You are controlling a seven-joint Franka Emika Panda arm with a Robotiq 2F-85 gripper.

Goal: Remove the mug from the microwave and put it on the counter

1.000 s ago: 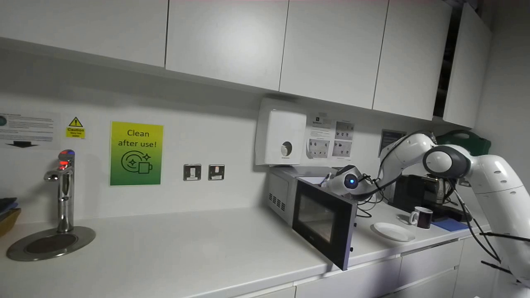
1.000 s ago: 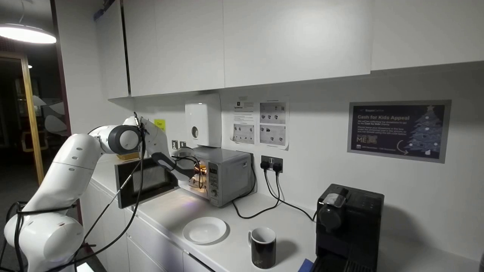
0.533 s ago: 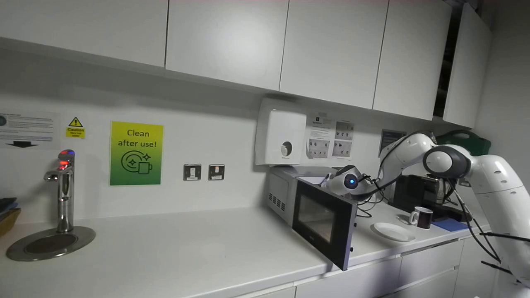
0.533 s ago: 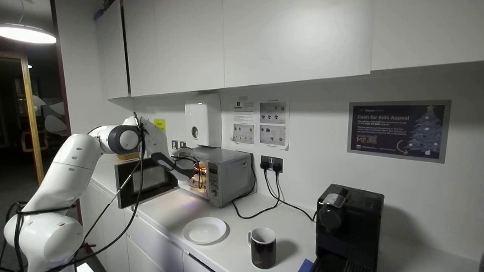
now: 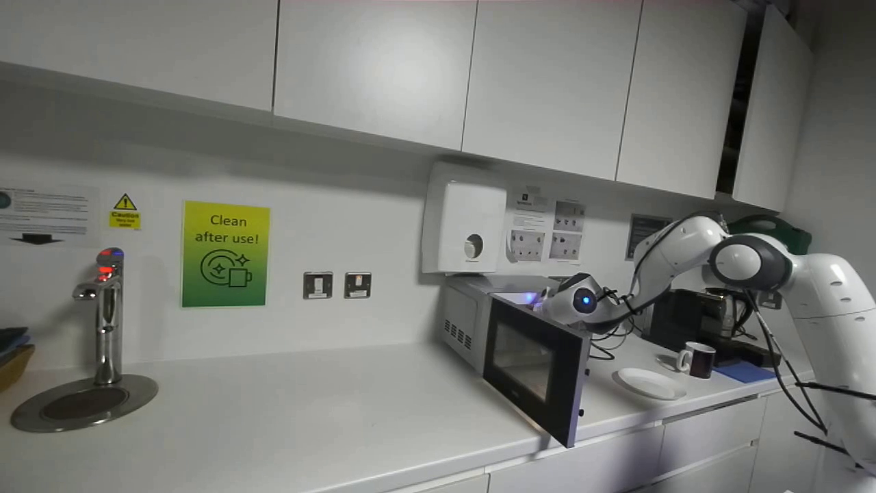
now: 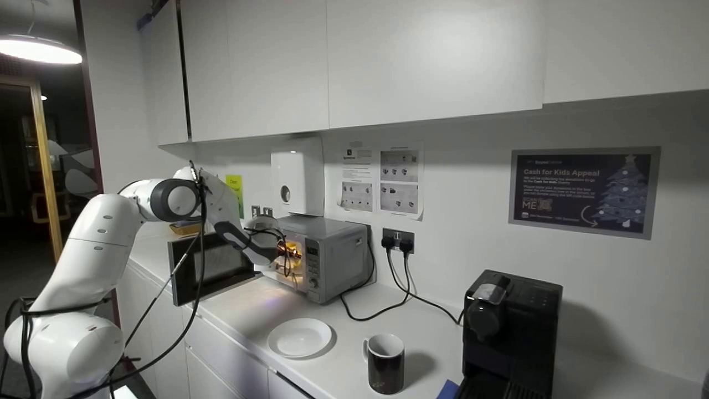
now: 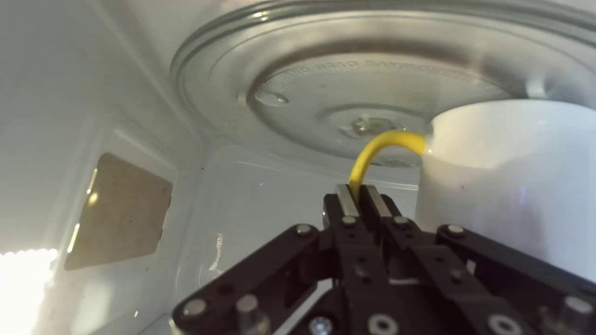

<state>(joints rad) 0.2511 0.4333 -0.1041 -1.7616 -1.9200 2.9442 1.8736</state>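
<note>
The silver-grey microwave [image 5: 467, 315] stands on the white counter [image 5: 274, 418]; both also show in the other picture, the microwave [image 6: 346, 260] with its lit interior. Its dark door [image 5: 534, 370] is swung open. In the wrist view, a white mug [image 7: 503, 186] with a yellow handle [image 7: 384, 139] is inside the microwave, at the right. My gripper [image 7: 358, 193] is shut on the yellow handle, with the mug's body beside the fingers. Whether the mug touches the glass turntable [image 7: 298, 102] I cannot tell. The gripper is mostly hidden in both exterior views.
A white plate [image 6: 299, 338] and a black mug [image 6: 386, 366] stand on the counter in front of the microwave's control side. A black coffee machine [image 6: 512, 332] is beyond them. The open door [image 6: 213, 266] stands beside my arm. Power cables [image 6: 399, 282] run behind.
The arm has drawn back slightly, away from the microwave's opening, in the last half second. The door, plate and black mug have not moved.
</note>
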